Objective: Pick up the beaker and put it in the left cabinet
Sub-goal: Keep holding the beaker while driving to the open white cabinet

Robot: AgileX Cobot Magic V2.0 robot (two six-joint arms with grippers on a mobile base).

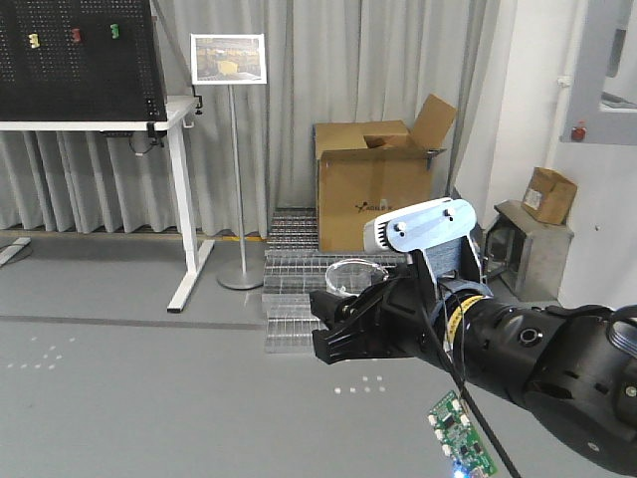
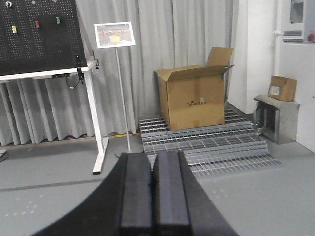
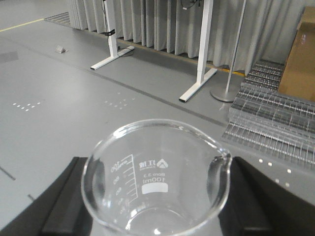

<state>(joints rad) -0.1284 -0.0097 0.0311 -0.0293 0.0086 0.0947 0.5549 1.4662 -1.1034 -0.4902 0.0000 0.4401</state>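
The beaker (image 3: 153, 184) is clear glass with a rolled rim, a spout and white "100ml" marks. It sits upright between the two black fingers (image 3: 61, 204) of my right gripper (image 3: 155, 209), which is shut on it. In the front view the beaker (image 1: 354, 272) is held above the grey floor by the right gripper (image 1: 343, 317) on its black arm. My left gripper (image 2: 152, 164) is shut, its pads pressed together with nothing between them. The left cabinet is out of view.
An open cardboard box (image 1: 373, 184) stands on stacked metal grates (image 1: 299, 274) ahead. A white desk with a black pegboard (image 1: 90, 60) is at the left, with a sign stand (image 1: 231, 60) beside it. A small grey metal box (image 1: 528, 249) sits at the right wall.
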